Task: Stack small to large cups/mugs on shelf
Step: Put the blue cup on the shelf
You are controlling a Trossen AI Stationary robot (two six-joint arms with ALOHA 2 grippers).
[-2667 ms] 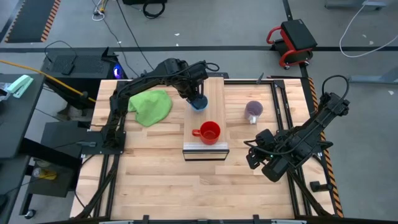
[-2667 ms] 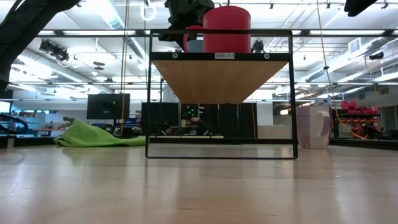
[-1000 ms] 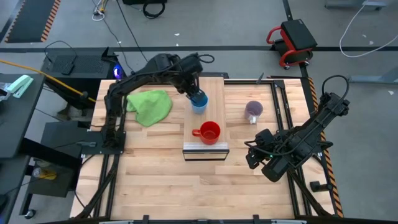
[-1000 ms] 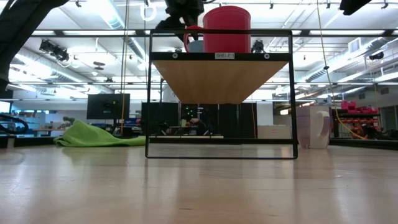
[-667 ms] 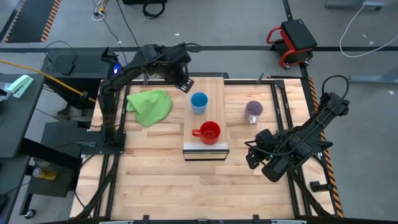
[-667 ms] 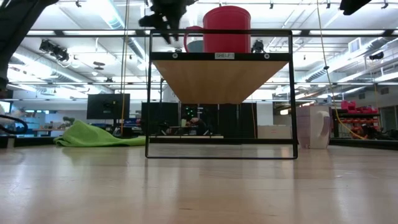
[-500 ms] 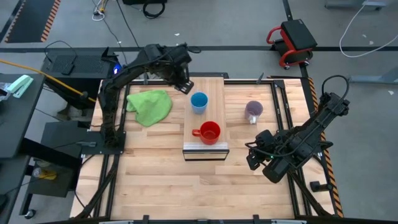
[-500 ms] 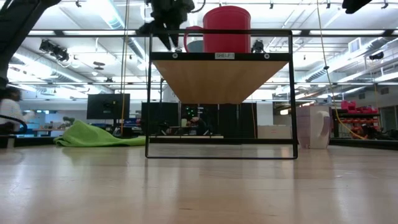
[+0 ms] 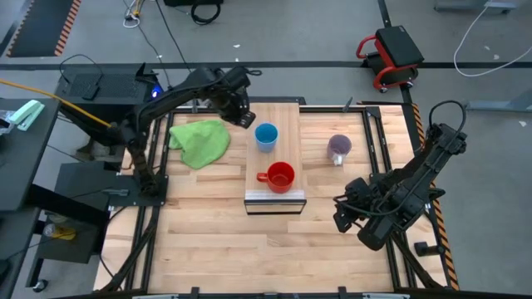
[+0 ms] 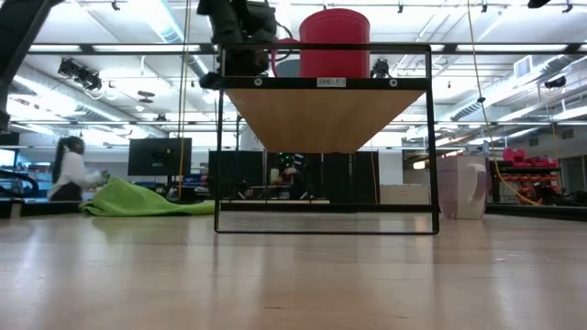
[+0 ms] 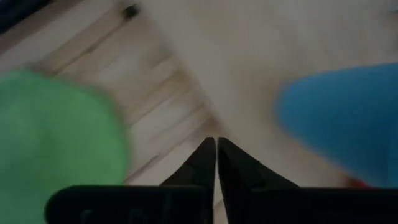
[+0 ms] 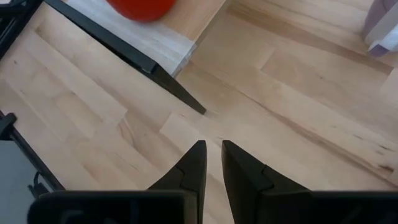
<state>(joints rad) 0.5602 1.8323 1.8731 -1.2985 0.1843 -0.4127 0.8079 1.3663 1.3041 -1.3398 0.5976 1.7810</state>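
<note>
**Left arm lets go of the blue cup and backs off**

The left gripper (image 9: 242, 115), which had been clamped on the blue cup (image 9: 266, 136) on the shelf (image 9: 287, 149), has let go and drawn away toward ten o'clock of the cup, near the green cloth (image 9: 200, 142). Its fingers (image 11: 205, 163), wide a second ago, are now pressed together with nothing between them. The cup stands alone, slightly nearer the red mug (image 9: 279, 176) than when first held. The right gripper (image 9: 353, 218) has shifted a little toward five o'clock. A person (image 10: 68, 171) has come into the room at nine o'clock in the low view.
</note>
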